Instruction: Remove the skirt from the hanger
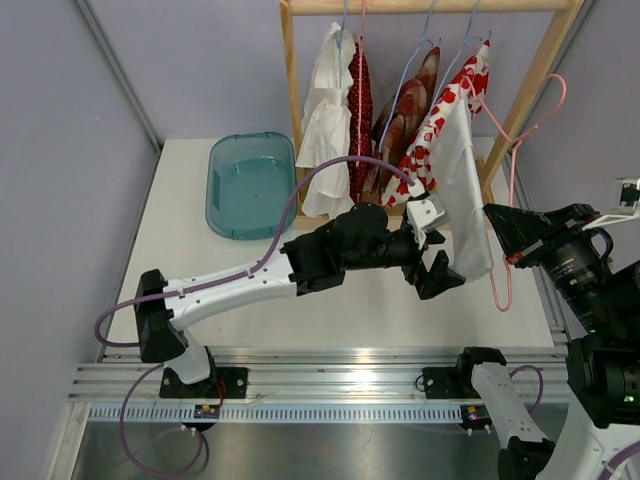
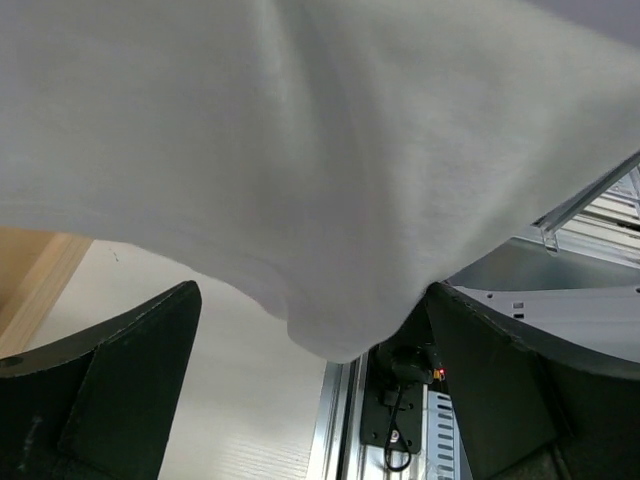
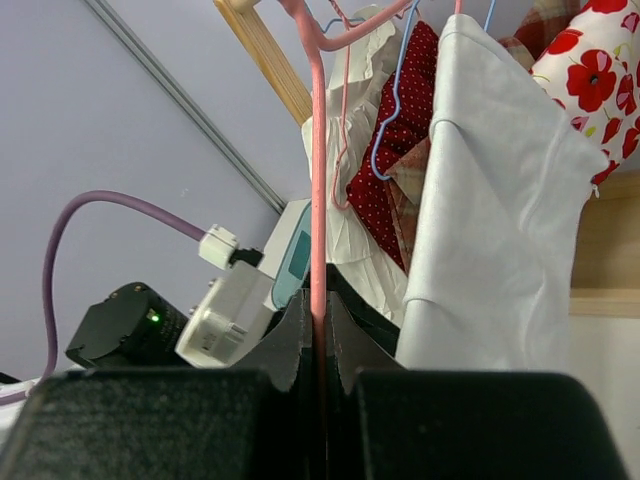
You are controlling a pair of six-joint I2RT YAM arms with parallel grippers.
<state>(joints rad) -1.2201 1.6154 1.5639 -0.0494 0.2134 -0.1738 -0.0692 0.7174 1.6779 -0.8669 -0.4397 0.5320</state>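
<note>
Look at the white skirt [image 1: 465,190]: hangs at the right end of the wooden rack [image 1: 290,70], above the bench [image 1: 380,300], long way up and down, hem pointing down. Dips its hem from above right between the fingers of the left hand [image 2: 312,300], spread wide, gripping nothing. Closer to that hand. Just beside, pinched tight in the right hand [image 3: 320,330]: a pink hanger [image 3: 318,180].

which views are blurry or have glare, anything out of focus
Left wrist view: the white skirt fills the upper half of the frame, soft and featureless so close to the lens. Right wrist view: its own fingers are a dark blur, the pink hanger sharper above. Top view: evenly lit, glare on the metal rail.
</note>
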